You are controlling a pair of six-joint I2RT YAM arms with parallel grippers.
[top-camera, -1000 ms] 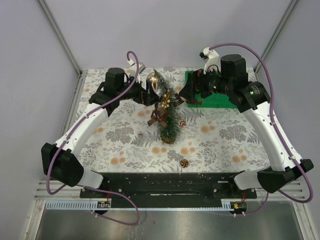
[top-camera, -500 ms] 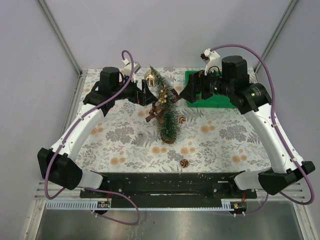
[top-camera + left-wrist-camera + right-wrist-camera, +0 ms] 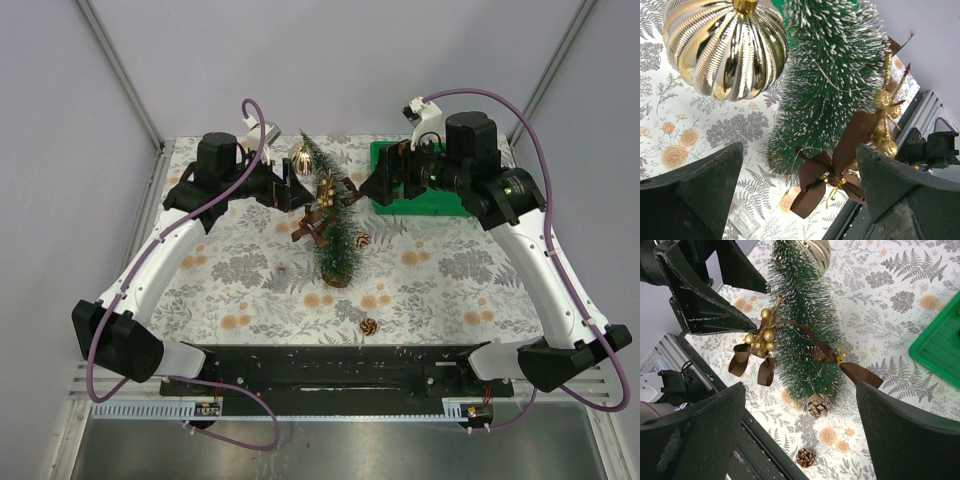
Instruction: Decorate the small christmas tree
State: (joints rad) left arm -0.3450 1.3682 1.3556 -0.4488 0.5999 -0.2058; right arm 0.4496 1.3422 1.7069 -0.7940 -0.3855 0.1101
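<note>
Your left tool (image 3: 289, 189) and right tool (image 3: 374, 190) are both spread wide, gripping nothing. They sit either side of the small christmas tree (image 3: 340, 245), near its upper half. Both arms reach forward and angle inward. The tree stands on its base mid-table (image 3: 440, 280).

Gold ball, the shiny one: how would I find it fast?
Find the little green tree in the middle of the flowery table. Look beside its tip, on the left from above: the gold ball is there. It is round, ribbed and shiny, unlike the brown bows and small pinecones lower down.
</note>
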